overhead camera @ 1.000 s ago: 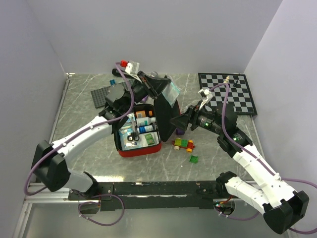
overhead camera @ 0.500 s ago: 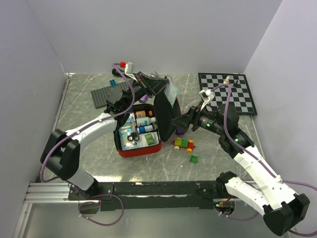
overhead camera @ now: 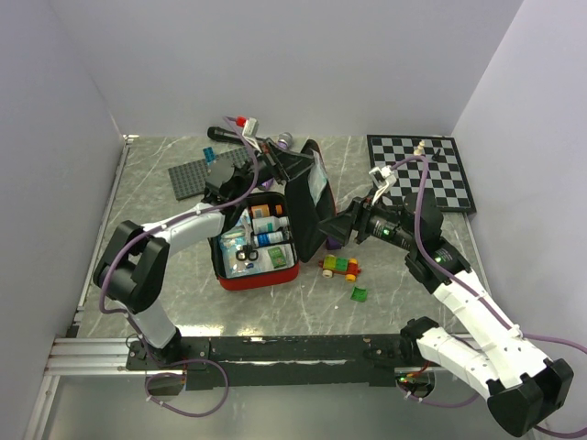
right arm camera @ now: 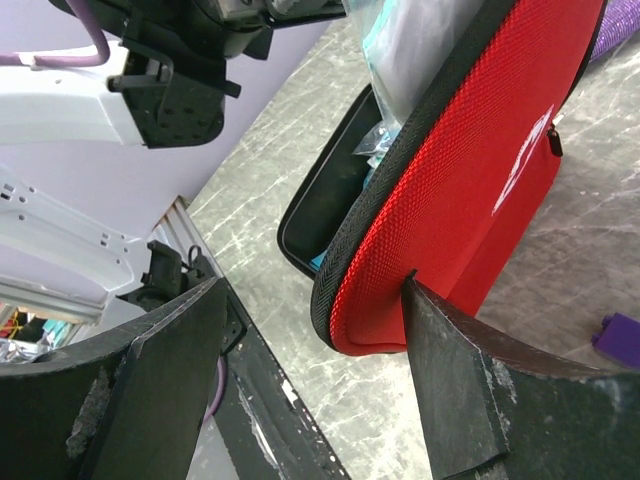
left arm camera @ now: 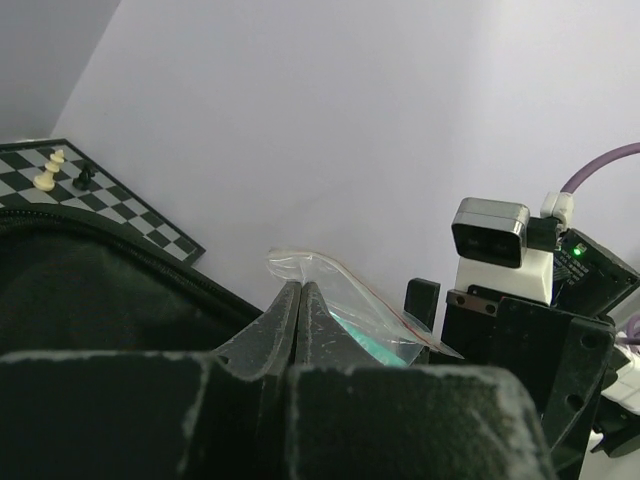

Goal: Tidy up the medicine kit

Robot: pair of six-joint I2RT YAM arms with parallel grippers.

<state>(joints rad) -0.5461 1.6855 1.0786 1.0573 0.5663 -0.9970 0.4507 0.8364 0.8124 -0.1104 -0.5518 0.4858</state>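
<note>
We see a grey marbled counter (overhead camera: 275, 307) carrying the open red medicine kit (overhead camera: 261, 280), a chessboard (overhead camera: 449, 183) far right, a grey baseplate (overhead camera: 188, 179) far left, a brick cluster (overhead camera: 340, 267) and a green brick (overhead camera: 359, 293).

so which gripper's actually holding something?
The left gripper: it is pinched shut on a clear zip bag. The right gripper is open, its fingers spread apart at the kit's lid.
</note>
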